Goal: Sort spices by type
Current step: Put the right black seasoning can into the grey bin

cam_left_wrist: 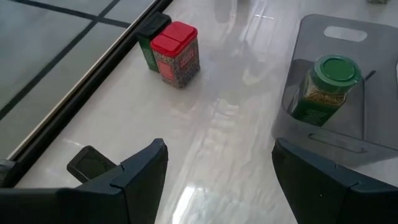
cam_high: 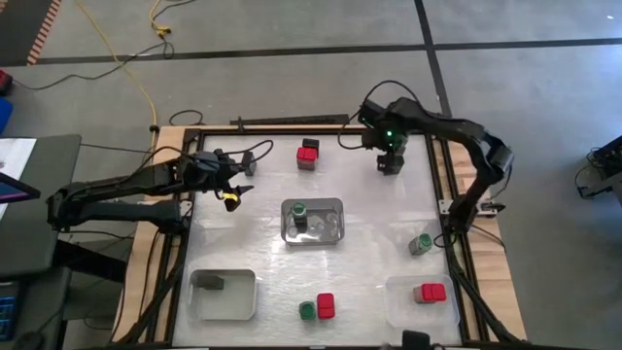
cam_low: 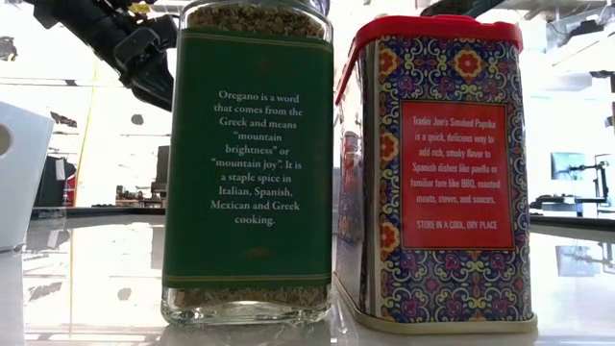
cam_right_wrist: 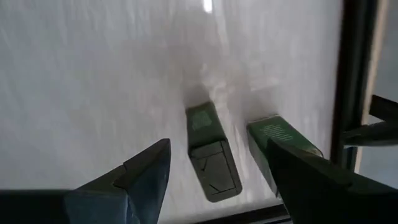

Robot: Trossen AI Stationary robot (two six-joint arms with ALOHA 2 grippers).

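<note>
A white table (cam_high: pixel 262 243) framed by dark rails, with spice containers scattered and wide bare stretches between them.

From the left we see the left gripper (cam_high: pixel 236 187) hovering inside the left edge, fingers well apart and holding nothing. A tray (cam_high: pixel 251 297) in the near-left corner holds one dark box (cam_high: pixel 212 283). At the centre, a clear tray (cam_high: pixel 336 222) holds a green-lidded jar (cam_high: pixel 299 209). A red-topped tin stands by the far edge. The right gripper (cam_high: pixel 390 161) hangs near the far-right corner, fingers parted above a dark box (cam_right_wrist: pixel 213 158), not clamping it.
</note>
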